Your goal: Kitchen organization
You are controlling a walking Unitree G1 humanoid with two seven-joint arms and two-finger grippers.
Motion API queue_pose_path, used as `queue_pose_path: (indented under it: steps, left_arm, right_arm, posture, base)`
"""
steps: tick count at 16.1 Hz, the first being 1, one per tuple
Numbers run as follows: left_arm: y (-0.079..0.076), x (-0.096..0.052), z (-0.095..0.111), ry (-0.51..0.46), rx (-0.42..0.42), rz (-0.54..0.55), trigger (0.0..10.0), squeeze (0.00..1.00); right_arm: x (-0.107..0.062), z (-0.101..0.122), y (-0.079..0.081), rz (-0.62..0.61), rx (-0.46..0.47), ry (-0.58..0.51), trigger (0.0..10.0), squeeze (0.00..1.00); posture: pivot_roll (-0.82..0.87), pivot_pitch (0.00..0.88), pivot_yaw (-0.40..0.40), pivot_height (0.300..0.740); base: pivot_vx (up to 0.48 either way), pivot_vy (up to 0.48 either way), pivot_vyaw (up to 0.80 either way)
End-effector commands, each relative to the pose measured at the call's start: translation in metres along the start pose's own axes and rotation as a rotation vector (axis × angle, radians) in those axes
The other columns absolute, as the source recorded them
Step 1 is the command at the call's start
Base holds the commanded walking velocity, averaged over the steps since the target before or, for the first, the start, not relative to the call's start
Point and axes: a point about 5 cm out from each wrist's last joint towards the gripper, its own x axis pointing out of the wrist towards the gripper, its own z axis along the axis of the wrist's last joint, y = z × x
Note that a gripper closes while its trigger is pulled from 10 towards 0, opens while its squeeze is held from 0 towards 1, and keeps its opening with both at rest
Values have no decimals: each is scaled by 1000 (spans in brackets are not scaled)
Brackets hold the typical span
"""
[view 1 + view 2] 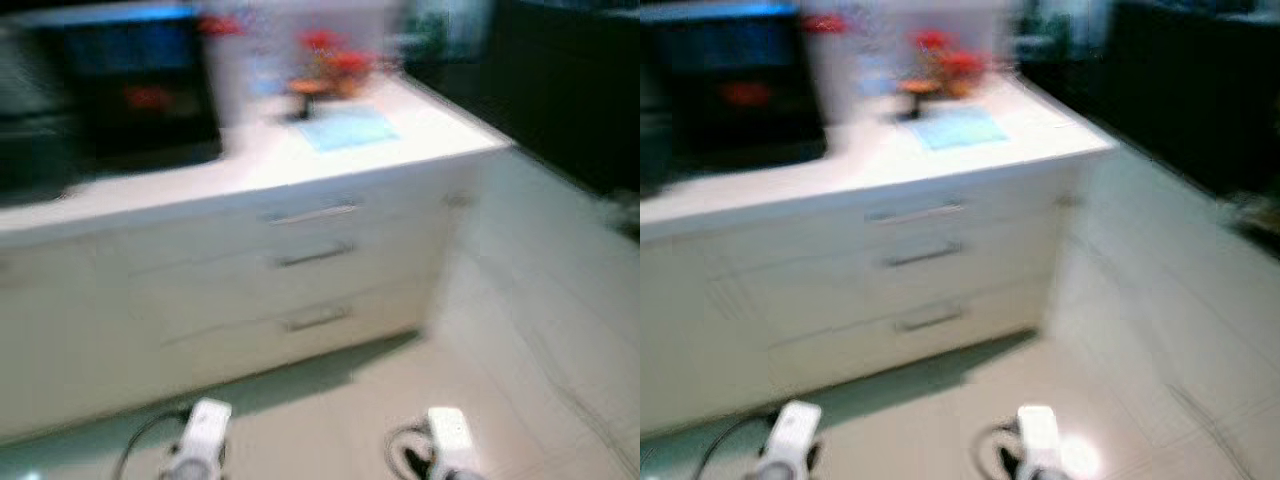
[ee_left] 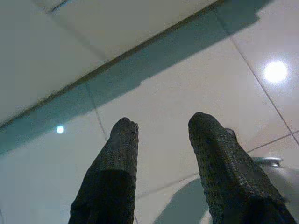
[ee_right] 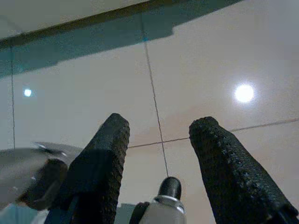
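Cabinetry fills the blurred head views: a white desk with three drawers, a dark appliance, a pale blue mat and red items near the back. Nothing looks handled yet; organizing seems not begun. Left end effector and right end effector both hang over the floor, fingers apart, empty.

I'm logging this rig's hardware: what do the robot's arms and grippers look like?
Each arm ends in a pale silver-white wrist housing with a dark cable looping beside it. The left gripper and right gripper each have two long black fingers with a dimpled, rubbery texture and rounded tips.
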Motion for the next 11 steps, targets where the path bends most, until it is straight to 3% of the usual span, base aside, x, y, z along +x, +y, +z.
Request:
queue_pose_path:
  steps: [1, 11]
  left_arm:
    - [5, -1, -4, 17, 21, 7, 10000, 0]
    - [6, -1, -5, 19, 16, 7, 10000, 0]
  right_arm:
    - [2, 2, 6, 15, -6, 2, 10000, 0]
    - [2, 2, 5, 14, -8, 4, 10000, 0]
  posture:
    - [112, 0, 43, 740]
    - [113, 0, 42, 740]
  base:
    - [0, 0, 800]
    - [0, 0, 800]
